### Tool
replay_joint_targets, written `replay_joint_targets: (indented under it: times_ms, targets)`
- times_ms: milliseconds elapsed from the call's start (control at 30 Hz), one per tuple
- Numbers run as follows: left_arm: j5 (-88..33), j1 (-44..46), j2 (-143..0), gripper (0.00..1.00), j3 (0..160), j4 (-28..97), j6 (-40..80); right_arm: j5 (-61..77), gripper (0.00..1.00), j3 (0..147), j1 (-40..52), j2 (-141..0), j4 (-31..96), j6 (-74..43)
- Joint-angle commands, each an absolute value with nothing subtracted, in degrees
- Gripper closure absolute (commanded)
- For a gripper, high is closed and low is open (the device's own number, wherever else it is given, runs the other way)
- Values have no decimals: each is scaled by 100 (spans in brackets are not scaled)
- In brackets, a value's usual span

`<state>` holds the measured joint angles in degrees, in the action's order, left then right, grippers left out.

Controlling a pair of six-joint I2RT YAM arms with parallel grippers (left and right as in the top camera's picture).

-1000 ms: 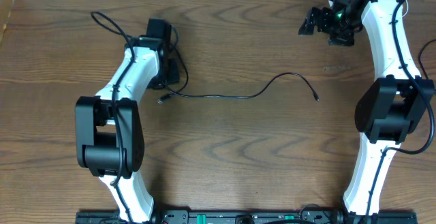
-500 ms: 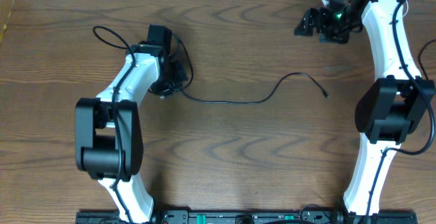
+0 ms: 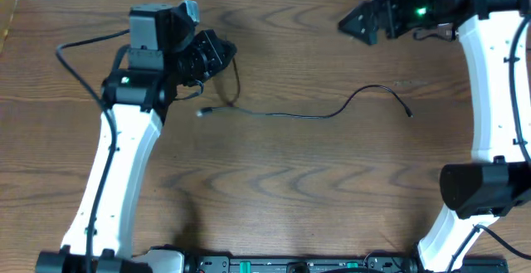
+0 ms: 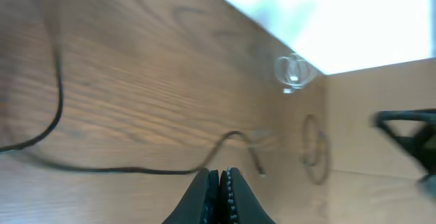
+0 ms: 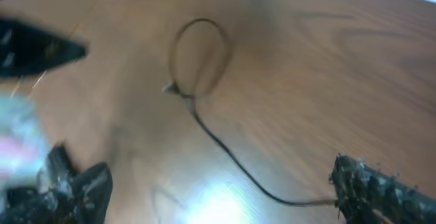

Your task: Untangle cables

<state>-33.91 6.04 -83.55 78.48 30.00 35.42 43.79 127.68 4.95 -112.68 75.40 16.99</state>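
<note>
Black thin cable [image 3: 290, 116] runs left-to-right across the brown wooden table [image 3: 290, 190]. Its looped left end sits just near-side of your left gripper [image 3: 224, 53], which is clamped tight, though I can't tell if it's pinching anything. Your right gripper [image 3: 348, 22] is spread wide, empty and well apart at far right.

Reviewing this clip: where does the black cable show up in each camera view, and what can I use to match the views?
Overhead: the black cable lies across the table's middle, humping up toward its right end.
Left wrist: low across the picture, with a hump and a plug right of centre.
Right wrist: a loop at upper centre, then a diagonal to the lower right.
Shared landmark: the wood-grain table.
</note>
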Motion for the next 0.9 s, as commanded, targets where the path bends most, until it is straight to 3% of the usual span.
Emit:
replay_joint_targets:
  times_ms: [0,167,267,467,867]
  targets:
    - [-3975,585,-8302,93,7889,2873,4025,5168,1,12744,799,-11439,7826,3308]
    - [-3691,585,-8346,92,7887,2941,3887,5057,1,12744,1063,-11515,7889,3516]
    - [-2421,585,-8407,92,7885,3583,3669,4873,1,12739,1070,-11544,7891,3275]
    - [-259,585,-8941,61,7601,4125,3669,4442,1,12737,1070,-11544,7935,2982]
    - [-252,585,-11048,59,7585,2943,2808,4425,1,12737,1070,-11544,8066,2982]
